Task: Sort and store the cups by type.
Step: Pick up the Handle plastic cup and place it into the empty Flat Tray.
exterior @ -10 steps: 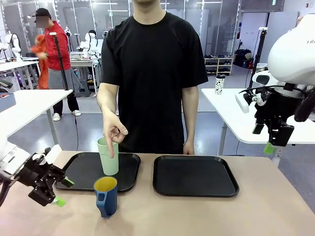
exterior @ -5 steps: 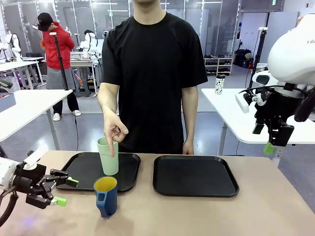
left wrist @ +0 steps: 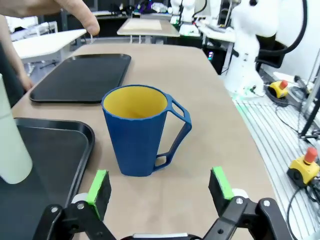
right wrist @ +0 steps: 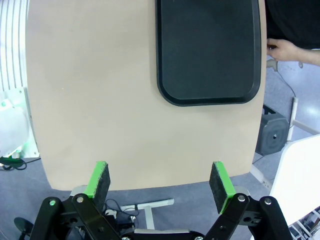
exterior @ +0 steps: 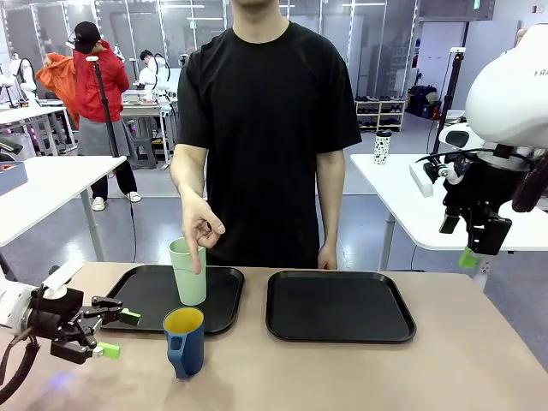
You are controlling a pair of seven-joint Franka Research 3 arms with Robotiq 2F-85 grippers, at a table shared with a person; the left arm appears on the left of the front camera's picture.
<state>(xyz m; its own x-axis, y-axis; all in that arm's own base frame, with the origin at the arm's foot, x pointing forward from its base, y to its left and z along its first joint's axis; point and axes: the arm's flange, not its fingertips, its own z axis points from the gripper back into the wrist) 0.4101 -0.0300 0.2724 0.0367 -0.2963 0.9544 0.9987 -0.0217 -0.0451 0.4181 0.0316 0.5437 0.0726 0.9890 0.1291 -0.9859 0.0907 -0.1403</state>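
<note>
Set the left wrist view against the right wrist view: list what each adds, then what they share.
Left wrist: the mug on the table ahead of the open left gripper, the tumbler on the left tray, a hand above. Right wrist: the open right gripper high over the table's edge, floor beyond. Both: the right tray and the table.

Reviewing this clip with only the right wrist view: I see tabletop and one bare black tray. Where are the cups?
Observer: The blue mug stands on the table, just in front of the left tray.
Operator: And the other one?
Observer: The mint-green tumbler stands upright on that left tray, the person's hand in the air clear of it.
Operator: Is the mug gripped?
Observer: No; the left end effector is open, facing the mug without touching it.
</note>
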